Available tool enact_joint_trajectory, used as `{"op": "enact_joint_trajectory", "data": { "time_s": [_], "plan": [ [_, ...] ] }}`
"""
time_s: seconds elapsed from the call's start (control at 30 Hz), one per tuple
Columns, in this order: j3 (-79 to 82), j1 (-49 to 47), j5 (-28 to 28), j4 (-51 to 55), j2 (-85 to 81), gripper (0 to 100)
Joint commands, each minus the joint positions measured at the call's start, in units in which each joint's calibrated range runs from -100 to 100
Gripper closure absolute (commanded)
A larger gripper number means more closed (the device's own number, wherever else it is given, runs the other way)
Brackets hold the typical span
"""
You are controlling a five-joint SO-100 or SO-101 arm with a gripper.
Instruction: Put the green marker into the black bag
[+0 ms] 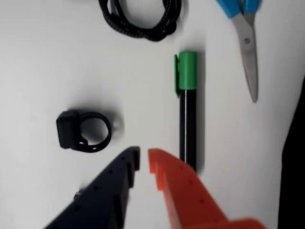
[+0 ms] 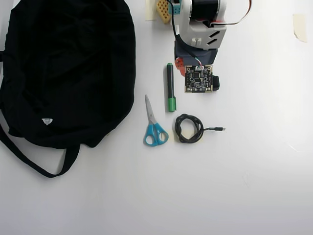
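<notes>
Zero progress so far: green marker (image 2: 170, 87) lies flat on the white table (image 2: 254, 171), ungrabbed, between the black bag (image 2: 68, 68) and the arm. Bag: biggest item, soft crumpled fabric, long straps, small white label. Scissors (image 2: 154, 125): steel blades, blue plastic handles. Coiled cable (image 2: 189, 128): braided, black. Marker is slim, glossy black barrel, green cap. Small black clip (image 1: 82, 130) sits nearby. Gripper (image 1: 144, 161) is beside the marker barrel, fingers nearly together, gripping nothing. Left: grasp, carry, drop in bag.
</notes>
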Motion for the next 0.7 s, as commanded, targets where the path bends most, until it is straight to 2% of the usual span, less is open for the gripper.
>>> {"op": "enact_joint_trajectory", "data": {
  "time_s": [0.0,0.67],
  "plan": [
    [-2.58,-0.3,-0.27,0.59,-1.7,98],
    [-1.59,0.22,-0.74,0.67,-1.62,98]
  ]
}}
